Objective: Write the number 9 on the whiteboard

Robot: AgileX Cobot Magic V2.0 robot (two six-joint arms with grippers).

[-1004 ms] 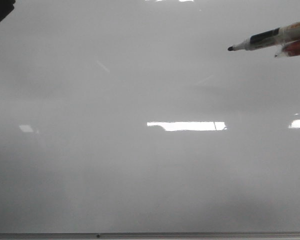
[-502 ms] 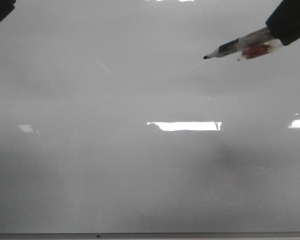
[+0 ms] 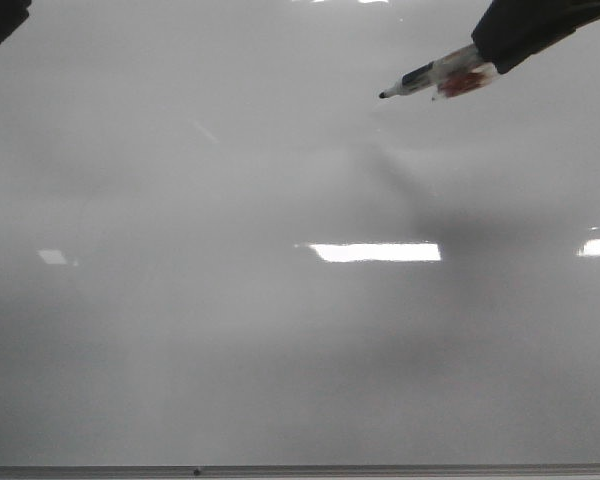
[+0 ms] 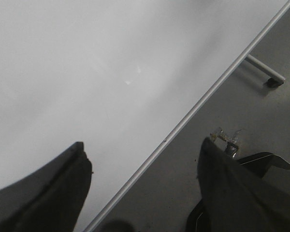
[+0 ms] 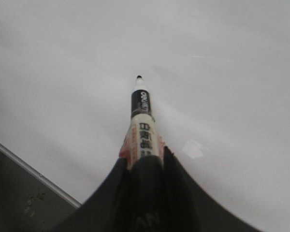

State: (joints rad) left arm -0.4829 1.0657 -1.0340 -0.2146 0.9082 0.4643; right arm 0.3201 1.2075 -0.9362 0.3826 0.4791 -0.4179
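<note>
The right tool [image 5: 144, 169] is clamped around the barrel of a black-tipped marker [image 3: 430, 78], holding it at a shallow slant so the bare nib leads out over the whiteboard [image 3: 230, 340]; whether the tip touches the surface yet cannot be told. No number 9 shows anywhere on the board, which looks blank apart from bright light reflections, so the writing appears not yet begun. The left tool [image 4: 140, 188] hangs with its fingers spread wide and empty over the board's metal edge strip [image 4: 193, 113], apparently parked clear of the writing area.

Perhaps a lab; whiteboard [image 3: 280, 350], bare grey floor [image 4: 261, 121].
</note>
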